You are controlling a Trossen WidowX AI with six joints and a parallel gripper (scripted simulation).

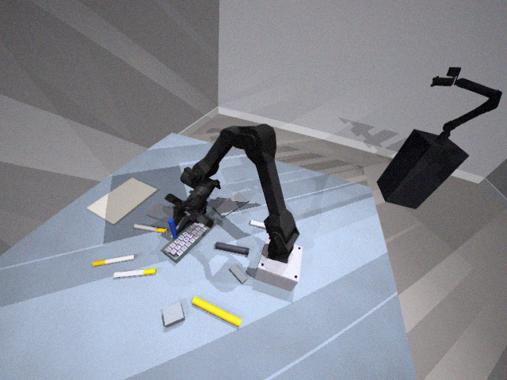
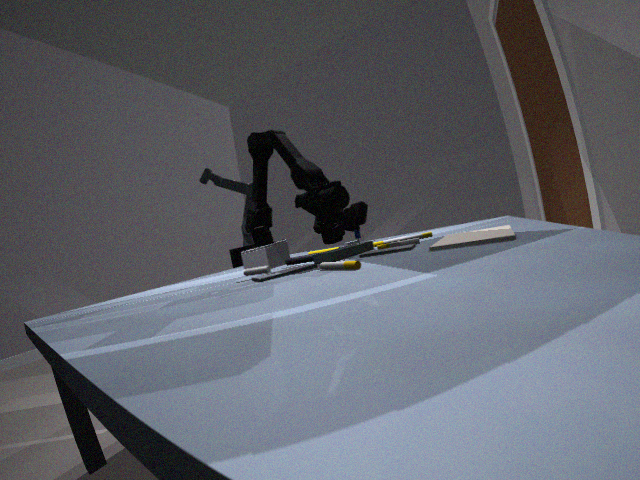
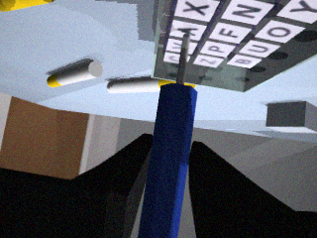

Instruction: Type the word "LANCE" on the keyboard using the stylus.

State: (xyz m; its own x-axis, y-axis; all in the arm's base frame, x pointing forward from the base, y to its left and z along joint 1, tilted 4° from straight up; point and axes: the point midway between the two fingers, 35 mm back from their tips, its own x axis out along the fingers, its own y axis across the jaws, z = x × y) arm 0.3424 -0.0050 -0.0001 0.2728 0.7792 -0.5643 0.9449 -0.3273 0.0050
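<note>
The keyboard (image 1: 175,260) (image 2: 343,252) (image 3: 223,83) lies on the desk below my gripper. In the wrist view the row with C, V, A key (image 3: 187,31) and X is nearest the stylus tip. The blue stylus (image 1: 172,228) (image 2: 357,234) (image 3: 173,119) has a thin grey tip, which overlaps the lower part of the A key, beside V. Whether the tip touches or presses the key cannot be told. My gripper (image 1: 176,229) (image 3: 170,146) is shut on the stylus, with one black finger on each side of its blue body. The C and V keys look steeply foreshortened.
White-and-yellow sticks (image 1: 150,228) (image 1: 113,260) (image 1: 135,273) (image 3: 76,73) lie beyond the keyboard's near end. A beige panel (image 1: 123,200) (image 2: 473,237) lies farther out. A dark cylinder (image 1: 231,248), grey slab (image 1: 238,273), yellow rod (image 1: 216,311) and grey block (image 1: 173,313) lie around the arm's base.
</note>
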